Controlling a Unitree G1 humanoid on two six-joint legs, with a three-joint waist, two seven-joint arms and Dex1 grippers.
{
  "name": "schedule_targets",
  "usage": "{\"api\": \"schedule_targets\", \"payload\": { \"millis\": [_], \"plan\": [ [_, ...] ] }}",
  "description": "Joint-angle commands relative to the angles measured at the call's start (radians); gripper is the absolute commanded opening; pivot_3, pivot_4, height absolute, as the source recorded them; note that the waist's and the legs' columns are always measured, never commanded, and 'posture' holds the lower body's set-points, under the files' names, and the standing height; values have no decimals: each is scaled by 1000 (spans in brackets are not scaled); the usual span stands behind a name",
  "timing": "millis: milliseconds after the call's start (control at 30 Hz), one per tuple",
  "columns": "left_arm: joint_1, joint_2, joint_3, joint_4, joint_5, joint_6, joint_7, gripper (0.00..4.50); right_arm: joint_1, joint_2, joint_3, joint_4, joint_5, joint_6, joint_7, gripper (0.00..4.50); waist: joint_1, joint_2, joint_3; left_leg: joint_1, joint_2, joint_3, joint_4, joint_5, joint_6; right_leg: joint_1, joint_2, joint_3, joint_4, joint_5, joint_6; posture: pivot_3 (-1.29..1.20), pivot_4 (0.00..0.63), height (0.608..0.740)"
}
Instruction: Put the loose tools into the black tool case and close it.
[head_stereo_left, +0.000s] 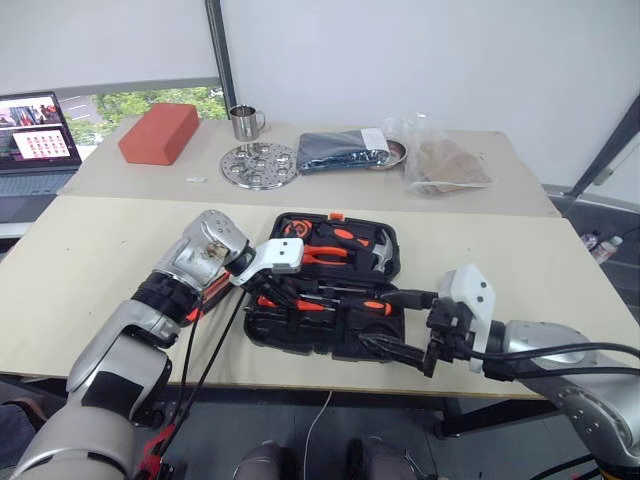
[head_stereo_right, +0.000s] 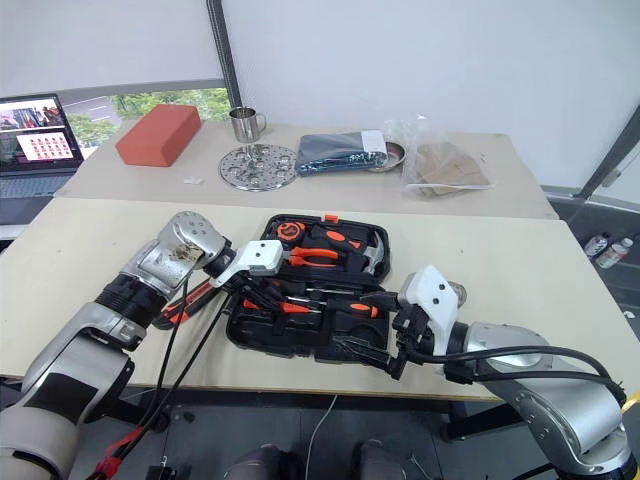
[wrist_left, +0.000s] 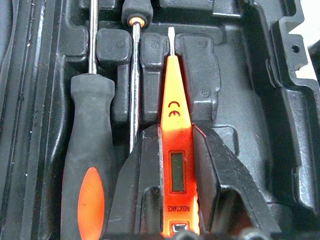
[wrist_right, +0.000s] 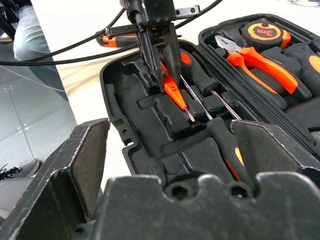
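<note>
The black tool case (head_stereo_left: 300, 340) lies open on the near table, with moulded slots inside. My left gripper (wrist_left: 176, 135) is shut on a thin orange pen-like tool (wrist_left: 175, 110), holding it tilted just over a slot in the case's front half. Two screwdrivers (wrist_left: 87, 175) (wrist_right: 225, 145) lie in slots next to it. An orange-black utility knife (head_stereo_right: 185, 300) lies on the table left of the case, partly under my left arm. At the case's front right corner my right gripper (head_stereo_left: 395, 322) stands open, with nothing between its fingers (wrist_right: 65, 175).
Pliers (head_stereo_left: 325, 255), a hammer (head_stereo_left: 380, 255) and a tape measure (head_stereo_left: 292, 228) sit in the case's far half. On the far table are a red block (head_stereo_left: 160, 132), a metal cup (head_stereo_left: 245, 122), a perforated metal disc (head_stereo_left: 260, 165), a dark pouch (head_stereo_left: 340, 150), a plastic bag (head_stereo_left: 445, 165) and a laptop (head_stereo_left: 35, 140).
</note>
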Motion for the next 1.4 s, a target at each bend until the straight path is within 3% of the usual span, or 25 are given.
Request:
{"api": "schedule_targets", "payload": {
  "millis": [33,100,200,233,333,400,433,600,633,867,1167,1400],
  "plan": [
    [18,0,25,-6,4,-20,-9,402,-19,8,-22,-11,2,-21,-5,4500,0,0,0,0,0,0,0,0,0,0,0,0,0,0,0,0,150,736],
    [24,4,42,-18,-7,-17,-10,1419,-20,8,-22,-10,2,-19,-4,4500,-1,0,0,0,0,0,0,0,0,0,0,0,0,0,0,0,150,736],
    [38,53,94,-78,-98,6,-43,2565,-16,4,-28,-11,6,-14,-2,4500,0,0,0,0,0,0,0,0,0,0,0,0,0,0,0,0,150,736],
    [50,93,113,-114,-179,40,-47,2798,-11,3,-32,-13,9,-12,-2,4500,-1,0,0,-1,0,0,1,0,0,0,0,0,0,0,0,0,150,736],
    [82,170,137,-177,-325,95,-47,2798,0,0,-40,-17,14,-11,0,4500,-8,0,0,-1,1,-1,1,0,0,-1,0,0,1,0,0,0,150,736],
    [113,169,188,-170,-361,138,-47,2244,7,1,-39,-17,12,-12,-1,4500,-8,1,0,-1,1,-1,1,0,0,0,0,0,1,0,0,0,150,736],
    [133,155,214,-158,-359,118,-38,2048,8,2,-37,-17,10,-12,-2,4500,-5,1,-1,1,0,-1,1,0,0,1,-1,0,1,0,0,0,150,736],
    [186,47,270,-85,-314,6,75,218,-3,6,-28,-7,8,-10,-4,4500,9,1,-1,0,0,-2,6,-1,2,3,-1,0,1,1,2,0,150,736],
    [193,27,270,-68,-303,-16,88,65,-4,6,-28,-5,8,-10,-3,4500,9,1,-1,-1,0,-2,8,-1,3,3,-1,0,1,1,3,0,150,736],
    [206,-54,249,43,-198,-139,183,65,-6,6,-27,1,12,-7,-1,4500,7,1,-1,-3,-1,-3,9,-2,5,3,0,0,1,3,4,0,150,736],
    [289,-26,209,75,-100,-267,162,65,-14,18,-22,17,15,-2,-9,4500,2,2,-3,-1,-1,-2,9,-2,5,4,0,1,1,3,4,0,150,736],
    [329,-12,233,45,-101,-296,175,65,-31,27,-11,51,7,-8,0,4500,-8,5,-5,11,0,-4,6,-4,7,17,-2,1,-1,3,4,0,150,736]
  ]
}}
